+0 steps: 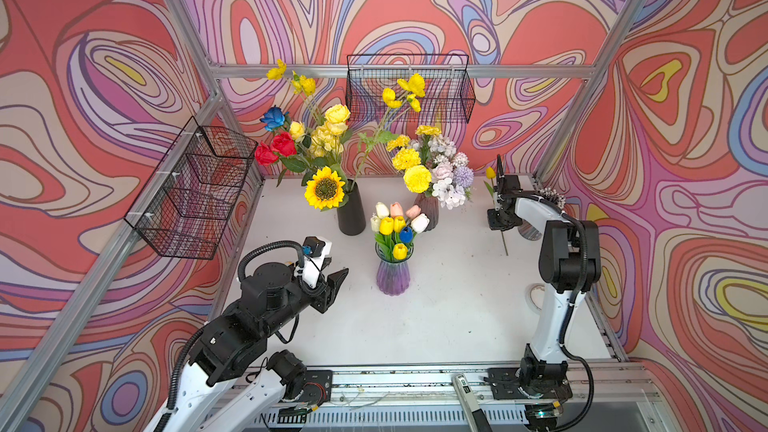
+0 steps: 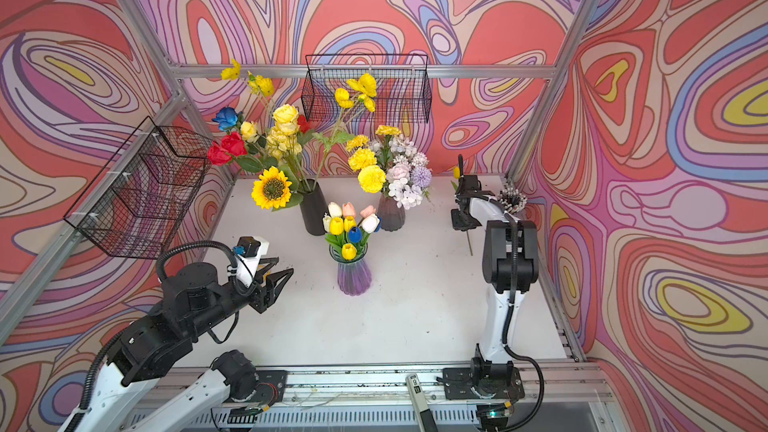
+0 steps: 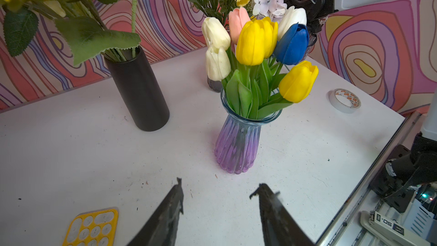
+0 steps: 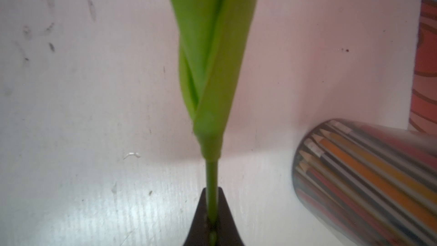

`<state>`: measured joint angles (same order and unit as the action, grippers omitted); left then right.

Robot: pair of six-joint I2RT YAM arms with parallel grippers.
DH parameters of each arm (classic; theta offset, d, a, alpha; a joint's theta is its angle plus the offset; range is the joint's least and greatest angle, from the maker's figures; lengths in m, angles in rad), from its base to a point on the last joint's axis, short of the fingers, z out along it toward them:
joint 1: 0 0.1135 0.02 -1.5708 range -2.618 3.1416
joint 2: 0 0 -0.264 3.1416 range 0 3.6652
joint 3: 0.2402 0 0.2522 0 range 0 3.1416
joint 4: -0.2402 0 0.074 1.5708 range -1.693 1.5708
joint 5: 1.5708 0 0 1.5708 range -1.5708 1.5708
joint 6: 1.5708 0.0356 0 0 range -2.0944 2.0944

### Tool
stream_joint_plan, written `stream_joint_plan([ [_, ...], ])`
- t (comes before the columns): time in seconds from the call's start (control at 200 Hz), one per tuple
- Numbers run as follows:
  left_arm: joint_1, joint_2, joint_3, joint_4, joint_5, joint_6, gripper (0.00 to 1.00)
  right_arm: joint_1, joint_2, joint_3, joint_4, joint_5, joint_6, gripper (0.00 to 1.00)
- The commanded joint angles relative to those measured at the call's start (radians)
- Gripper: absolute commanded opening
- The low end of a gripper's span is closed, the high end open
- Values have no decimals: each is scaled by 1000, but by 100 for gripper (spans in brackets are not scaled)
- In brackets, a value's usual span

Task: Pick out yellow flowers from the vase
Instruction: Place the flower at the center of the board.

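yellow tulip stem | pinched between right fingers | left fingers apart

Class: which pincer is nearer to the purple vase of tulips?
Left. The left pincer, open, faces the purple vase from close by; the right pincer, shut on a yellow tulip stem, is far off on its opposite side.

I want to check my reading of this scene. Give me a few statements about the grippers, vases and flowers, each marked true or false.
1. The right gripper is shut on a flower stem. True.
2. The left gripper holds a yellow tulip. False: its jaws stand open and empty, short of the purple vase.
3. The purple vase holds yellow tulips. True.
4. The sunflower stands in the purple vase. False: it stands in the black vase.
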<state>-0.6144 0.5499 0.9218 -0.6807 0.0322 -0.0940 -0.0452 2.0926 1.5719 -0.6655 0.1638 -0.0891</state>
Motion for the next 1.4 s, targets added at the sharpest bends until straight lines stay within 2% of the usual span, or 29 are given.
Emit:
stream_joint_plan([
  [0.0, 1, -14, -12, -28, -14, -11, 55, -18, 20, -4, 19, 42, -15, 0],
  [0.831, 1, -39, -18, 11, -8, -27, 55, -27, 65, -51, 65, 23, -32, 0],
  [1.397, 1, -11, -30, 22, 6, -18, 56, -28, 18, -66, 51, 15, -28, 14],
])
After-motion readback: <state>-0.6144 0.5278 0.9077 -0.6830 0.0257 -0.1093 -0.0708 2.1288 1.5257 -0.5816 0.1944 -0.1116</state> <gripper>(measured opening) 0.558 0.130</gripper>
